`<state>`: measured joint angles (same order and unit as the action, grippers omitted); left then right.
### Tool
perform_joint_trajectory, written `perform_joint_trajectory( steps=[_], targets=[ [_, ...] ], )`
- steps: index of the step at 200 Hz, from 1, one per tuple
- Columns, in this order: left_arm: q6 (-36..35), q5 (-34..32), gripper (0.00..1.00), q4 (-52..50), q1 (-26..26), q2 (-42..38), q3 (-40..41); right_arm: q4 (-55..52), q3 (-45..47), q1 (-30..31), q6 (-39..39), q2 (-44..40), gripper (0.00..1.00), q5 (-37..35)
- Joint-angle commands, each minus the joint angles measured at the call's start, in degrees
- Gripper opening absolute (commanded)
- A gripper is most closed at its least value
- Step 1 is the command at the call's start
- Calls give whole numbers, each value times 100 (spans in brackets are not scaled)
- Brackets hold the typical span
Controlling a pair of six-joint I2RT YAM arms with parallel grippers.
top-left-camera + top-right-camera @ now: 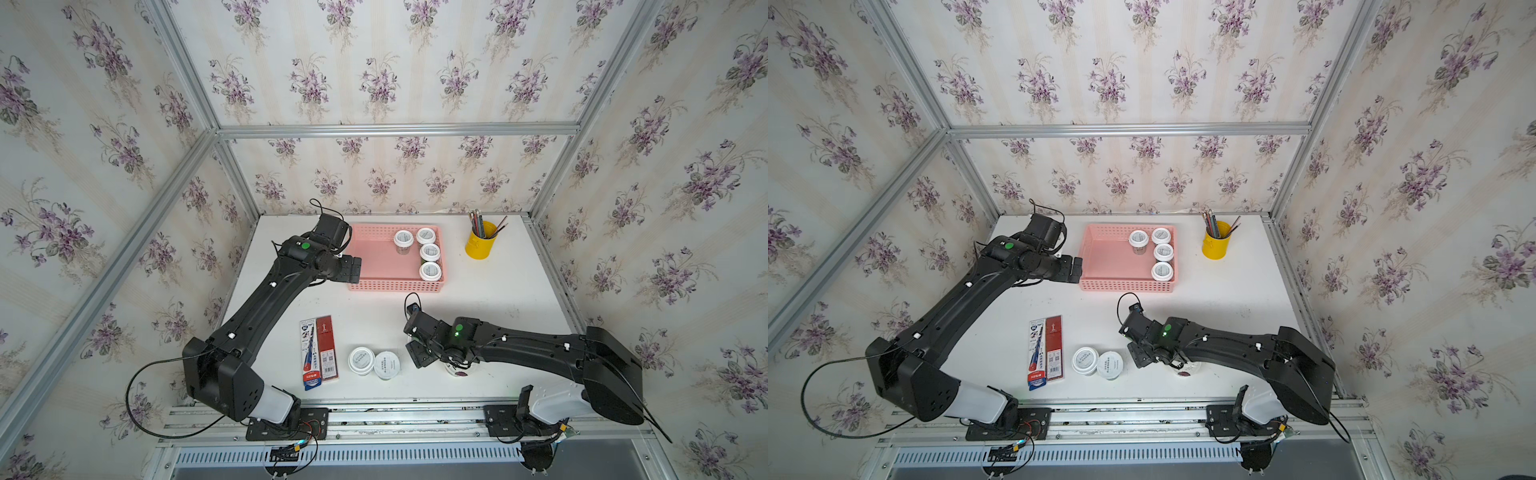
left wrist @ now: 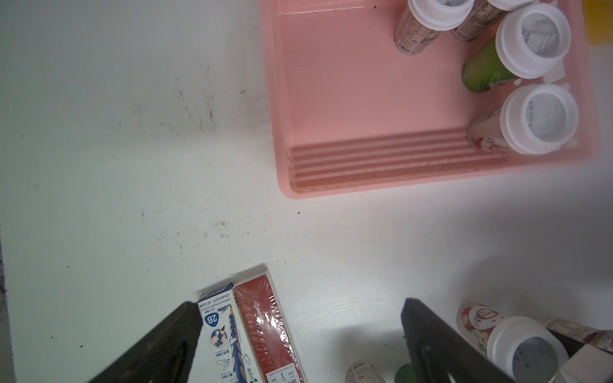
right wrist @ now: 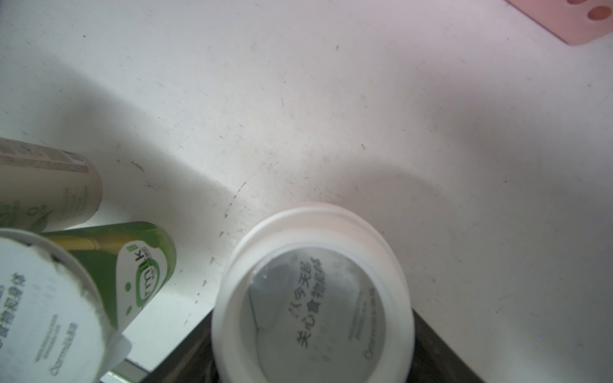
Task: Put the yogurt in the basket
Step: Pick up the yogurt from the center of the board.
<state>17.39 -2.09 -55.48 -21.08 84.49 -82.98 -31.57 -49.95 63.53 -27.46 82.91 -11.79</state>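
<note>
Basket (image 1: 376,259): left half free, 4 cups (image 1: 429,252) fill right side. Left gripper (image 1: 352,270) hangs at its left rim.

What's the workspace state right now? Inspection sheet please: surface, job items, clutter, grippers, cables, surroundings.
Surface: white table, scuffed, no spills seen.
Job's things: basket holds four cups, upright along its right side; two cups touch each other at the table's front; one cup sits under the right gripper.
Clutter: pencil box and red box side by side at the front; yellow pencil cup far right.
Grippers: left gripper open, empty, at the basket's left edge; right gripper straddles its cup, contact unclear.
Cables: black loop hangs off the left base; small loop at the right wrist.
Surroundings: floral walls, aluminium frame.
</note>
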Motion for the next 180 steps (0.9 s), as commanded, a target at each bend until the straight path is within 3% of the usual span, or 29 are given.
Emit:
perform_joint_trajectory(
  steps=[1, 180],
  targets=[
    [81, -4, 99, -64, 253, -183, 241, -60, 1, 2, -87, -33, 76, -165],
    [104, 362, 99, 72, 517, -297, 553, -70, -479, -53, 95, 275, 73, -275]
  ],
)
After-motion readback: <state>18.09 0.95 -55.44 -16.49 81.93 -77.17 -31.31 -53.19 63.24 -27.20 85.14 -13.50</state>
